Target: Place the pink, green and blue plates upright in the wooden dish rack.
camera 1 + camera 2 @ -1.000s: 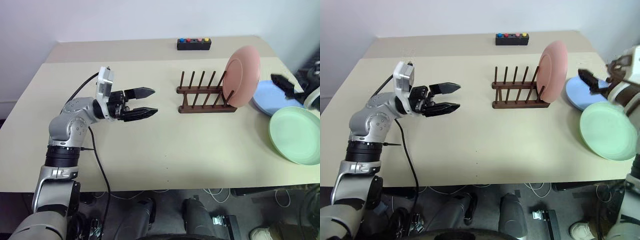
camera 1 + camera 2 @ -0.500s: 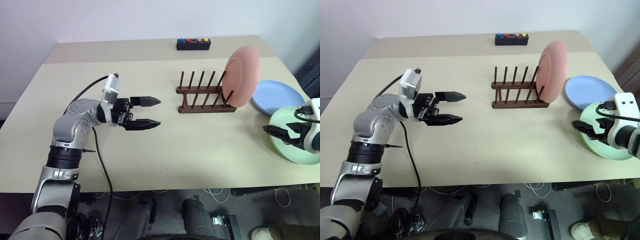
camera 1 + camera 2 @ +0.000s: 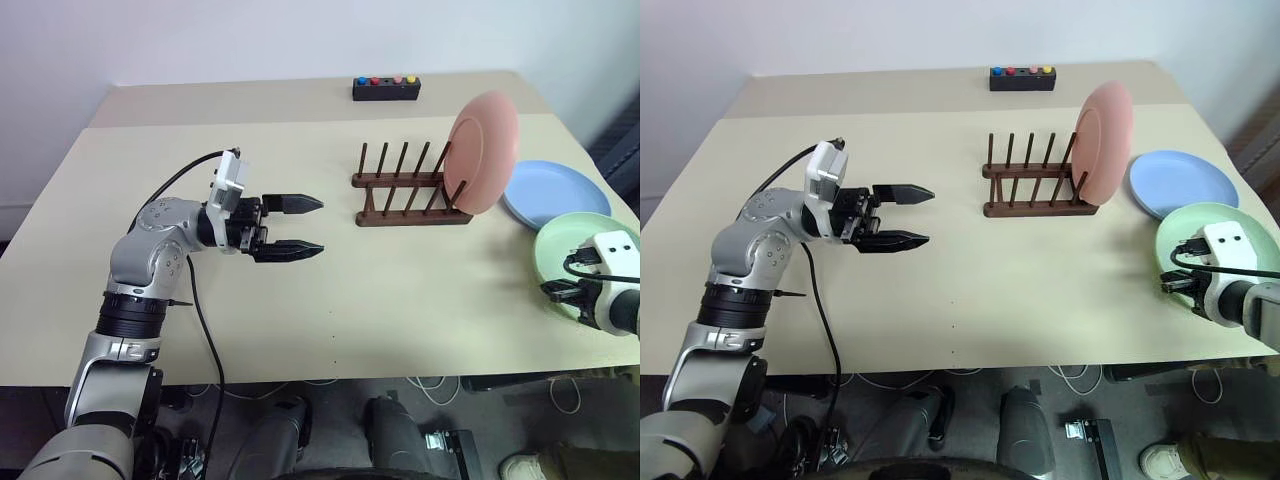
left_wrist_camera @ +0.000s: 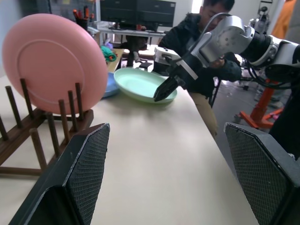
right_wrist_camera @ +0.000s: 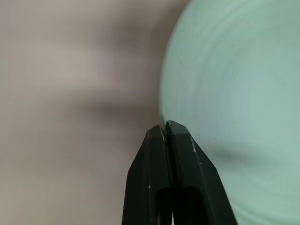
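There are three round matte plastic plates on the beige table (image 3: 330, 300), one of each colour. The salmon pink plate (image 3: 484, 152) stands upright at the right end of the small dark brown wooden dish rack (image 3: 408, 190), leaning between the last pegs. The light blue plate (image 3: 556, 192) lies flat on the table to the right of the rack, partly behind the pink one. The pale mint green plate (image 3: 1205, 225) lies flat nearer to the robot, by the right edge of the table, and its rim overlaps the blue plate a little.

There are two grippers. The left gripper (image 3: 305, 227) hangs above the table, well apart from the rack, pointing level toward it, and its two black fingers stand wide apart with nothing between them. The right gripper (image 5: 166, 129) is at the near left rim of the green plate. From the head views its fingers can be seen sticking out from the white wrist block, and the right wrist view shows them pressed together, tip to tip, just at the plate's edge. Whether the rim is pinched between them I cannot tell; no plate material is visible between the tips.

The left wrist view gives what the head views do not: the right gripper from the side, slanting down to the green plate's rim, and a person in dark clothes (image 4: 197, 42) sitting behind the table. The head views alone show one small black box with four coloured buttons (image 3: 386, 88) at the far edge of the table.
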Controlling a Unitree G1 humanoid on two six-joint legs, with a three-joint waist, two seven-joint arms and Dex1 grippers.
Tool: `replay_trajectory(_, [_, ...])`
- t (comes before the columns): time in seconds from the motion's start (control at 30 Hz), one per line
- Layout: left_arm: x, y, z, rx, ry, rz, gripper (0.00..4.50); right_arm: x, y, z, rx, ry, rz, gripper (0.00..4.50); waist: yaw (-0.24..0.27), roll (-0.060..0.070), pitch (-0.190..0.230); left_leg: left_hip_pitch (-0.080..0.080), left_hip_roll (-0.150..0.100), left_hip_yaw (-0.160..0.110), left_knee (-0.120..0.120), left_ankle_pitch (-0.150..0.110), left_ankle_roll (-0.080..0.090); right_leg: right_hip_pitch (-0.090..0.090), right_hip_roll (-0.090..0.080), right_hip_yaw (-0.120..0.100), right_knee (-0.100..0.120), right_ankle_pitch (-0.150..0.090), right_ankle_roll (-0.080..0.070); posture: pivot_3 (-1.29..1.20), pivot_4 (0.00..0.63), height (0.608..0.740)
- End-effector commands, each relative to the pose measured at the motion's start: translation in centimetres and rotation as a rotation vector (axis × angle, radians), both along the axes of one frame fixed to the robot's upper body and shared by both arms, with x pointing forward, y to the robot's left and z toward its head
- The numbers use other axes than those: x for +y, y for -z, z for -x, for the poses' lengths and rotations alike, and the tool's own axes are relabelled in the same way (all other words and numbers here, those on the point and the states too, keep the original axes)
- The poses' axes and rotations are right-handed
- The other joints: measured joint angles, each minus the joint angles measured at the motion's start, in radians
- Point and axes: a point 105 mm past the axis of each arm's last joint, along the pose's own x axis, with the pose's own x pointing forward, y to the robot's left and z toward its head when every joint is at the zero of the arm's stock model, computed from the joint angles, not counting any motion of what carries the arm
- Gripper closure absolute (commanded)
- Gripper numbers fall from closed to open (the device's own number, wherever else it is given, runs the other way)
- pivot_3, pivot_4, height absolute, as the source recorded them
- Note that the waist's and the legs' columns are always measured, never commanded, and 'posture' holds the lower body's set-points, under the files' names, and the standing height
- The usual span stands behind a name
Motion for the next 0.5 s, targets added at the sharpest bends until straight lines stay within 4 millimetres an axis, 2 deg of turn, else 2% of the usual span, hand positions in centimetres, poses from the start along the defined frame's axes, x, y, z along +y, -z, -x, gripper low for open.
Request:
replay_trajectory(0.03, [0.1, -1.0, -0.2, -0.041, -0.01, 0.011, 0.46, 0.3, -1.5, -0.6, -0.053, -0.026, 0.016, 4.43, 0.0, 0.0, 0.0, 0.0, 0.0, 0.0, 0.0, 0.0, 0.0, 0.0, 0.0, 0.0, 0.0, 0.0, 0.0, 0.0, 0.15, 0.74])
replay_trajectory(0.17, [0.3, -1.3, -0.2, -0.033, -0.021, 0.026, 0.46, 0.2, -4.0, -1.3, -0.109, -0.053, 0.07, 4.43, -0.003, 0.001, 0.0, 0.0, 0.0, 0.0, 0.0, 0.0, 0.0, 0.0, 0.0, 0.0, 0.0, 0.0, 0.0, 0.0, 0.15, 0.74])
replay_trajectory(0.3, [0.5, -1.8, -0.6, -0.029, -0.04, 0.055, 0.46, 0.2, -9.0, -2.3, -0.225, -0.074, 0.122, 4.43, -0.005, 0.001, 0.0, 0.0, 0.0, 0.0, 0.0, 0.0, 0.0, 0.0, 0.0, 0.0, 0.0, 0.0, 0.0, 0.0, 0.15, 0.74])
replay_trajectory(0.37, [0.4, -1.9, -0.8, -0.032, -0.045, 0.062, 0.46, 0.5, -11.5, -3.0, -0.322, -0.082, 0.094, 4.43, -0.003, 0.001, 0.0, 0.0, 0.0, 0.0, 0.0, 0.0, 0.0, 0.0, 0.0, 0.0, 0.0, 0.0, 0.0, 0.0, 0.15, 0.74])
replay_trajectory(0.5, [0.2, -1.9, -0.9, -0.042, -0.047, 0.069, 0.46, 1.6, -14.9, -4.1, -0.478, -0.103, 0.023, 4.43, -0.003, 0.0, 0.0, 0.0, 0.001, 0.0, -0.001, 0.0, 0.0, 0.0, 0.0, 0.0, 0.0, 0.0, 0.0, 0.0, 0.15, 0.74])
